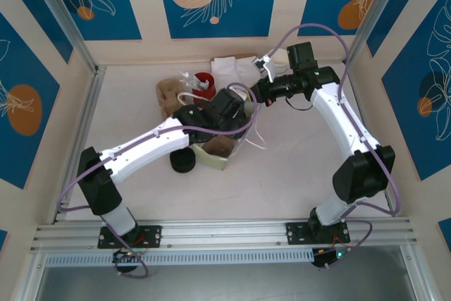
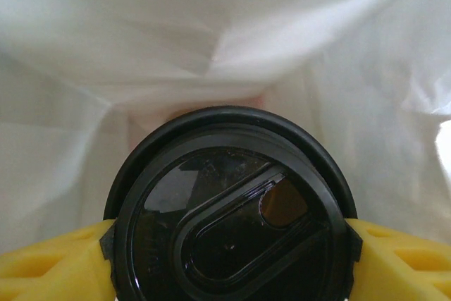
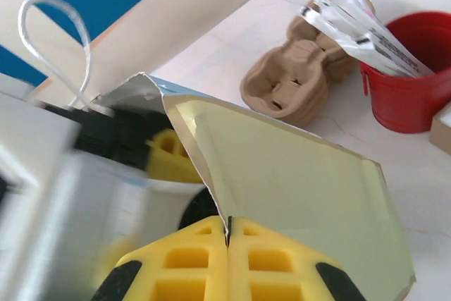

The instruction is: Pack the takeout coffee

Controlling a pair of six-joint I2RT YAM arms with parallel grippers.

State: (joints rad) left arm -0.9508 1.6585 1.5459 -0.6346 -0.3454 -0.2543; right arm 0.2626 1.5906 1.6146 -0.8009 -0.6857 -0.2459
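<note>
Top external: stack of bare black lids (image 1: 182, 162) sits just left of the bag (image 1: 220, 149), with the cardboard cup carrier (image 1: 168, 96) and red bucket (image 1: 205, 87) behind the bag. Inside the bag, the left gripper (image 2: 229, 244) has its yellow fingers (image 2: 49, 266) clamped on either side of the takeout coffee (image 2: 229, 188), black lid facing the wrist cam, white bag wall close all round it. At the bag's far-right rim the right gripper (image 3: 227, 234) has its jaws pinched fully together on the bag's edge.
</note>
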